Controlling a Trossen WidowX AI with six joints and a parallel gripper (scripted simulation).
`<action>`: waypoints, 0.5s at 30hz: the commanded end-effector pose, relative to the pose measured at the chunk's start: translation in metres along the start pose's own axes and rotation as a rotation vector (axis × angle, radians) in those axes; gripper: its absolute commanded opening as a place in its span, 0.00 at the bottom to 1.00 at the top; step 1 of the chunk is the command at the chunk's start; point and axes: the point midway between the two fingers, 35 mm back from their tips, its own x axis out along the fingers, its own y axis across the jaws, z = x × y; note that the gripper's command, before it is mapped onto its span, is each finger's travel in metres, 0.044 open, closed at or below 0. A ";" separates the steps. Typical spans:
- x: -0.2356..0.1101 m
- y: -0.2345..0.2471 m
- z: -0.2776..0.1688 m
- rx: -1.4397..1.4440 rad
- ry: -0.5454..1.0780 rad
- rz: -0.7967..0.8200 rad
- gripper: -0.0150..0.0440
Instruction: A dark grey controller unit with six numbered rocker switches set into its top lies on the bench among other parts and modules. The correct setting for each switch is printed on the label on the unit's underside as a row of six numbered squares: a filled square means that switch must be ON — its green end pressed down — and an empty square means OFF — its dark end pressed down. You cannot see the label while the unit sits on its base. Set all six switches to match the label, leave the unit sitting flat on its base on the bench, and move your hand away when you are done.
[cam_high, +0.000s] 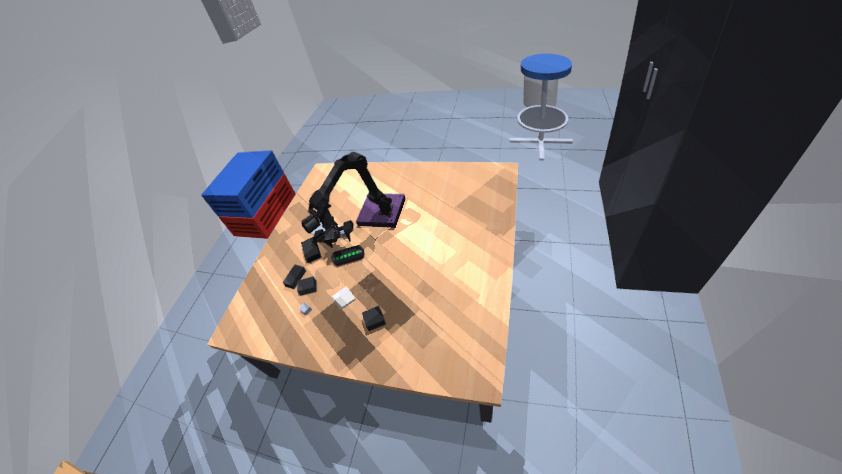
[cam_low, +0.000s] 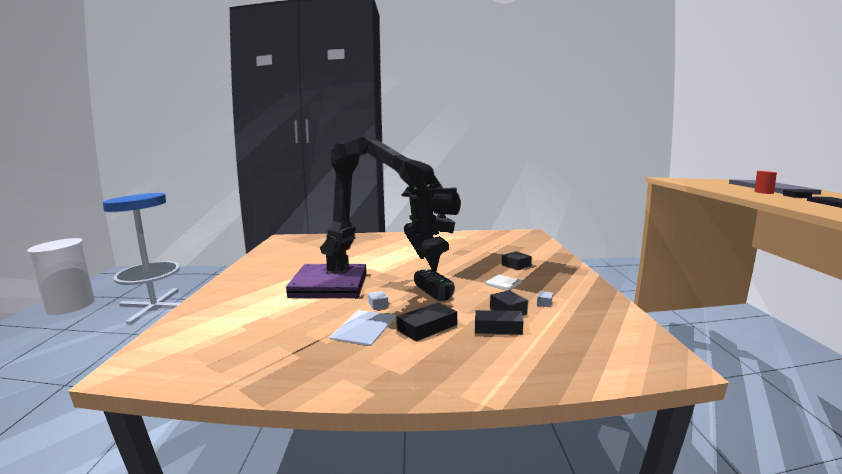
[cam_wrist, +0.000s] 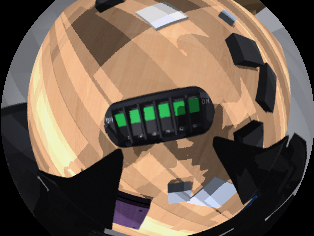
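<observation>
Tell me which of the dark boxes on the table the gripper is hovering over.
The rounded switch unit, directly below the open gripper. It alone has a row of green-lit switches on top; the other dark boxes are plain and lie off to the sides.

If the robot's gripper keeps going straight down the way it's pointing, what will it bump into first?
Most likely the dark grey controller unit. The open gripper points down right above it, jaws spread to either side of the row of green switches. How big the gap is remains hard to judge, but nothing else shows in between.
</observation>
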 end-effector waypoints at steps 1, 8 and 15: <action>-0.001 -0.018 0.012 0.549 0.073 0.010 1.00; -0.003 -0.030 0.021 0.967 0.121 -0.008 1.00; -0.003 -0.041 0.029 1.383 0.167 -0.047 1.00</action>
